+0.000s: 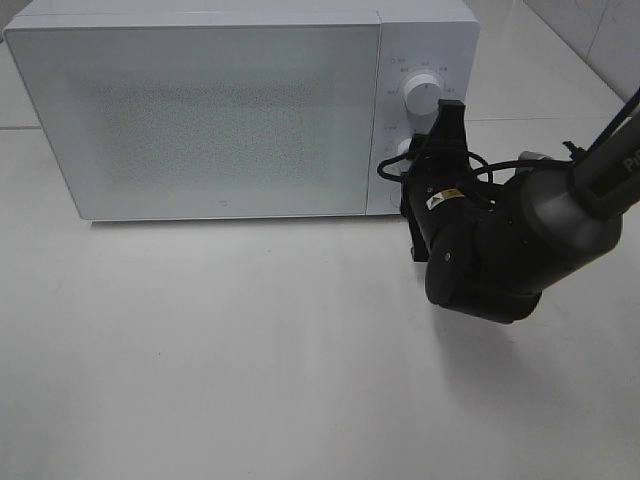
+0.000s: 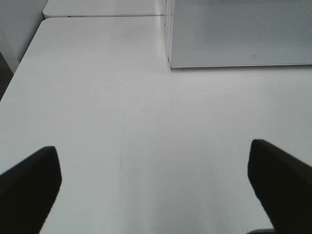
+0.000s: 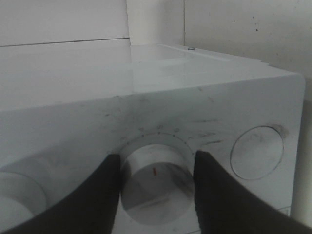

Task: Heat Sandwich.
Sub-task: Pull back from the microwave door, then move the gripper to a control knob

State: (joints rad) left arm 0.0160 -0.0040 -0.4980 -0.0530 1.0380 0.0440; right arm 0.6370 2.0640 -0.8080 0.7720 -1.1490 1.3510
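Right gripper (image 3: 156,162) is up at the control panel (image 1: 425,50) of the microwave (image 1: 200,120), and its fingers (image 3: 92,195) look pinched onto either side of the lower knob (image 3: 157,187). The knob's axis points straight back at the wrist, so a twist looks like the next call, and this arm is the one placed for it. The microwave is shut, and the sandwich shows in no view; presumably it's inside. Left gripper (image 2: 156,190) hangs spread wide and empty over the table (image 2: 122,97), well away from the panel.
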